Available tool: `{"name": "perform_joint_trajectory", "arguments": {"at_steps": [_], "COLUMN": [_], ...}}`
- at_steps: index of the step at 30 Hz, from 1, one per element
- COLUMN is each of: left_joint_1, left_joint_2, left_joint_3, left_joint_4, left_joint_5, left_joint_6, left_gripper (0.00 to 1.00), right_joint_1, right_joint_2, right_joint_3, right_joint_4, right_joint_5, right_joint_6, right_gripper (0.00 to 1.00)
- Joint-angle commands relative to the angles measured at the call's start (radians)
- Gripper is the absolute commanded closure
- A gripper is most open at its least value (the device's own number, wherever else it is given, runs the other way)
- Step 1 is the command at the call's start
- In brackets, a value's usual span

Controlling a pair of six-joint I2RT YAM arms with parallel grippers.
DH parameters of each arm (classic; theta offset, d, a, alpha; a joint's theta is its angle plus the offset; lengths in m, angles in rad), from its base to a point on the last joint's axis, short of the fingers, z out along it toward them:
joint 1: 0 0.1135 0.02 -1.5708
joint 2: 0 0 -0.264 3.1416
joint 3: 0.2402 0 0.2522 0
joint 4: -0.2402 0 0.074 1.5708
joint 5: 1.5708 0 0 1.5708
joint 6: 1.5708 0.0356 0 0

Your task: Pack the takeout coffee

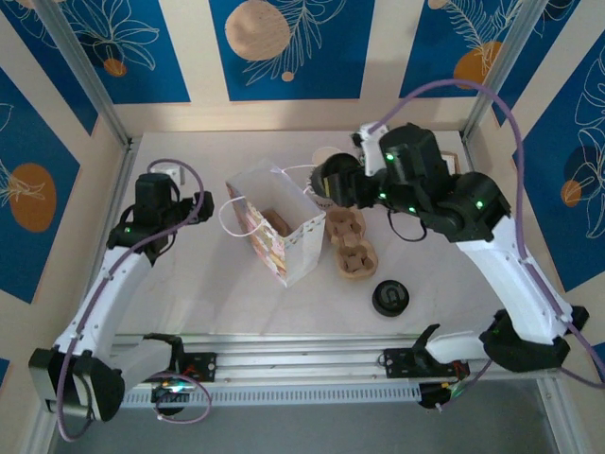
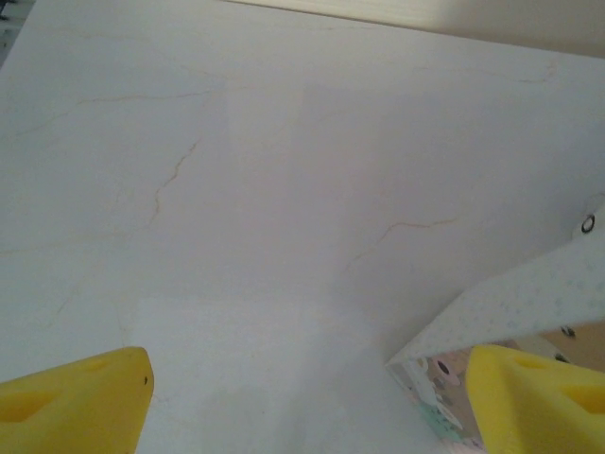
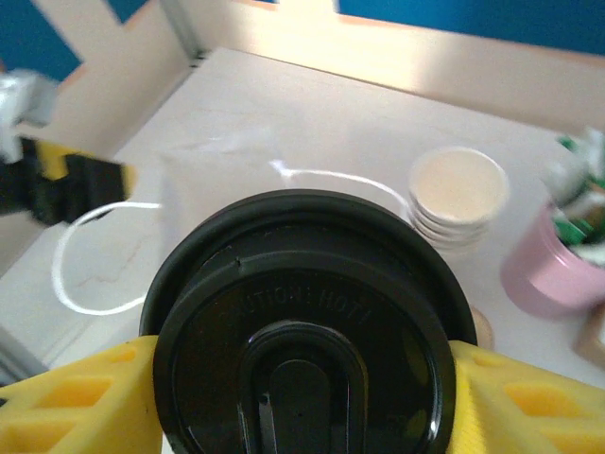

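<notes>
The takeout coffee (image 3: pixel 302 322) shows its round black lid close up in the right wrist view, with a yellow finger pressed against each side. My right gripper (image 3: pixel 302 388) is shut on it. From above, that gripper (image 1: pixel 328 183) hangs just beyond the far right edge of the open white paper bag (image 1: pixel 274 225); the cup's body is hidden by the gripper. My left gripper (image 1: pixel 202 202) stands open beside the bag's left side. Its yellow fingertips (image 2: pixel 80 402) are spread wide over bare table, and the bag's corner (image 2: pixel 529 293) lies by the right one.
A stack of lidless cream cups (image 3: pixel 458 194) and a pink container (image 3: pixel 553 270) stand behind the bag. Brown cardboard cup carriers (image 1: pixel 350 241) lie to the right of the bag, and a pile of black lids (image 1: pixel 390 297) sits nearer the front. The bag's white handles (image 3: pixel 95 270) loop outward.
</notes>
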Motion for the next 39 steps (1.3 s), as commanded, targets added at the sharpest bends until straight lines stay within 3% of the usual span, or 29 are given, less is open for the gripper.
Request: {"name": "perform_joint_trajectory", "arguments": {"at_steps": [1,4,10,19,30,39], "left_joint_1": [0.049,0.087,0.118,0.113,0.036,-0.021], "left_joint_2": [0.047,0.104,0.273,0.472,0.560,0.573], "left_joint_3": [0.086,0.117,0.181,0.259,0.206,0.201], "left_joint_4": [-0.022,0.015,0.141,0.208,0.261,0.215], "left_joint_5": [0.037,0.116,0.393,0.581,0.685,0.733], "left_joint_6": [-0.069,-0.119,-0.149,-0.131,-0.092,-0.039], "left_gripper": [0.15,0.15,0.19,0.19,0.19,0.19], "right_joint_1": [0.070,0.092,0.097,0.082,0.054,0.050], "right_joint_2": [0.082,0.142,0.275,0.475,0.685,0.723], "right_joint_3": [0.080,0.133,0.245,0.381,0.558,0.524], "right_joint_4": [-0.011,-0.012,-0.083,-0.217,-0.387,-0.416], "right_joint_5": [0.038,-0.019,-0.113,-0.095,-0.176,-0.199], "right_joint_6": [-0.113,-0.141,-0.168,-0.205,-0.204,-0.192], "right_gripper": [0.35,0.35,0.35,0.35,0.36,0.36]}}
